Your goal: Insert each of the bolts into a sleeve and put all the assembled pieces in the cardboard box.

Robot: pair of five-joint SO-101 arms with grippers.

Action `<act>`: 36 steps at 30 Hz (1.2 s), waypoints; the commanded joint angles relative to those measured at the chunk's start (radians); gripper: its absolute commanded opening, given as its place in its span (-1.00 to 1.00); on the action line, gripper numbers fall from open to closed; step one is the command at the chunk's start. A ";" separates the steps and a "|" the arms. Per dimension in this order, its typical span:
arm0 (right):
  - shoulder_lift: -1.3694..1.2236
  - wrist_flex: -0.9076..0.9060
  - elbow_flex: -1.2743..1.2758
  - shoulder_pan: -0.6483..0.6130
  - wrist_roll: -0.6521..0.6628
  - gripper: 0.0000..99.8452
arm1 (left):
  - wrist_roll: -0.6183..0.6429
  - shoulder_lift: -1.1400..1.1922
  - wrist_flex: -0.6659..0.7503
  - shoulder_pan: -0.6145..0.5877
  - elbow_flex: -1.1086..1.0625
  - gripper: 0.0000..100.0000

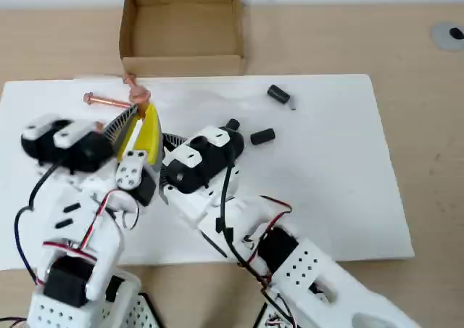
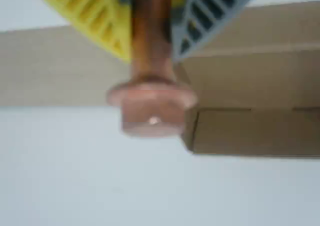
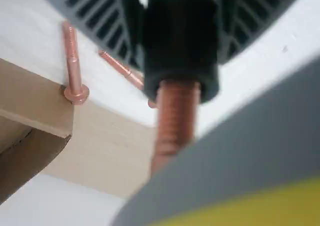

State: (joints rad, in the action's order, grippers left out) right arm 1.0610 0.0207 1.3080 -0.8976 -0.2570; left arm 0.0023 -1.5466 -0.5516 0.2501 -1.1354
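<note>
The far end of a threaded bolt (image 3: 172,121) is cut off by a blurred grey and yellow shape (image 3: 240,176) in the right wrist view. A white sheet (image 1: 326,197) is spread over a wooden table (image 1: 420,125), with the cardboard box (image 1: 181,30) just beyond its far edge. A black sleeve (image 3: 180,51) is clamped in the right gripper (image 3: 180,16), the threaded bolt lined up with its bore, at its mouth. The same bolt (image 2: 152,61) is pinched by the left gripper (image 2: 152,11) near the box, head pointed toward it.
</note>
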 commanded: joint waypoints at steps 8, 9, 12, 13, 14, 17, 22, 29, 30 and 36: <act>0.035 0.026 -0.012 0.001 0.014 -0.98 | -0.008 0.073 -0.138 0.011 0.129 -0.95; 0.035 0.026 -0.013 0.004 0.020 -0.98 | -0.006 0.071 -0.169 0.011 0.144 -0.95; 0.030 0.028 -0.016 0.024 0.021 -0.98 | -0.006 0.070 -0.259 0.011 0.192 -0.94; 0.030 0.028 -0.016 0.028 0.021 -0.98 | -0.006 0.070 -0.279 0.011 0.204 -0.93; 0.030 0.028 -0.016 0.033 0.021 -0.98 | -0.005 0.070 -0.296 0.011 0.213 -0.91; 0.030 0.028 -0.018 0.050 0.021 -0.98 | -0.002 0.070 -0.342 0.012 0.242 -0.85; 0.030 0.026 -0.045 0.076 0.021 -0.98 | 0.011 0.070 -0.427 0.005 0.307 -0.70; 0.028 0.021 -0.050 0.084 0.028 -0.98 | 0.046 0.077 -0.577 0.003 0.427 -0.61; 0.027 0.021 -0.048 0.085 0.034 -0.98 | 0.046 0.077 -0.595 0.003 0.445 -0.61; -0.143 0.018 -0.179 0.222 0.035 -0.98 | 0.043 0.081 -0.796 -0.021 0.621 -0.62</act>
State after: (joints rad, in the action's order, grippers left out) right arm 1.0042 0.0207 1.2789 -0.7564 -0.2309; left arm 0.0453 -1.4776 -1.2605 0.2532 -0.6245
